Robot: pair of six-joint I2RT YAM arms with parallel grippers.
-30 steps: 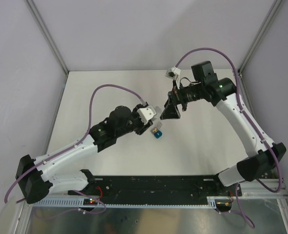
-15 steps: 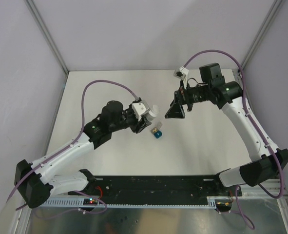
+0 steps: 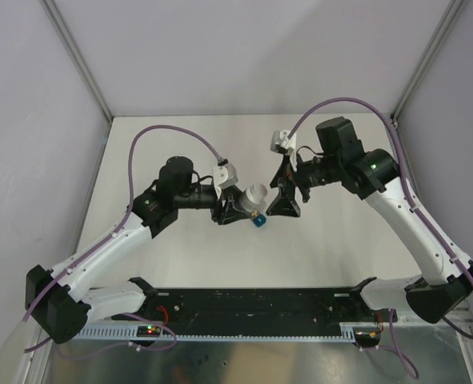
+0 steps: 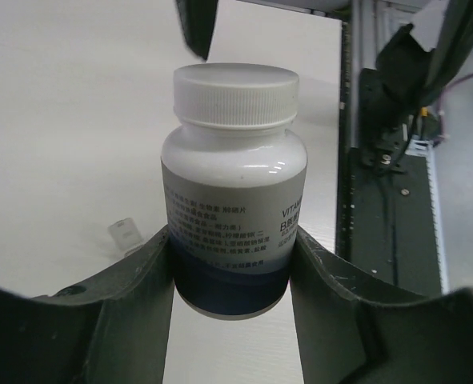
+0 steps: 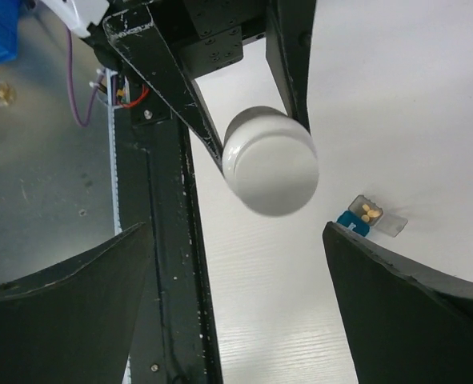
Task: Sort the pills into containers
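Near the middle of the table (image 3: 180, 144), your left gripper (image 4: 232, 264) is clamped on a white pill bottle (image 4: 232, 184). Its fingers (image 4: 140, 276) press both sides of the lower body, over the dark blue band of the label. The white cap (image 5: 272, 160) is screwed on and points at your right gripper (image 5: 236, 232), just beside it across a small gap. That gripper's jaws are spread wide and hold nothing; neither finger touches the bottle.

The containers (image 3: 258, 219) sit on the table just to the near side of the bottle, between the two grippers, with nothing gripping them. From the right wrist view, the teal-blue compartment (image 5: 350, 222) is joined to the clear-grey compartment (image 5: 378, 216), and a few small yellow pills (image 5: 368, 213) lie in the clear-grey one. You can't tell whether the teal-blue one holds anything.

The left wrist view shows only a corner of the clear-grey compartment, left of the bottle. The black rail (image 3: 252, 304) runs along the near edge, well apart from it all.
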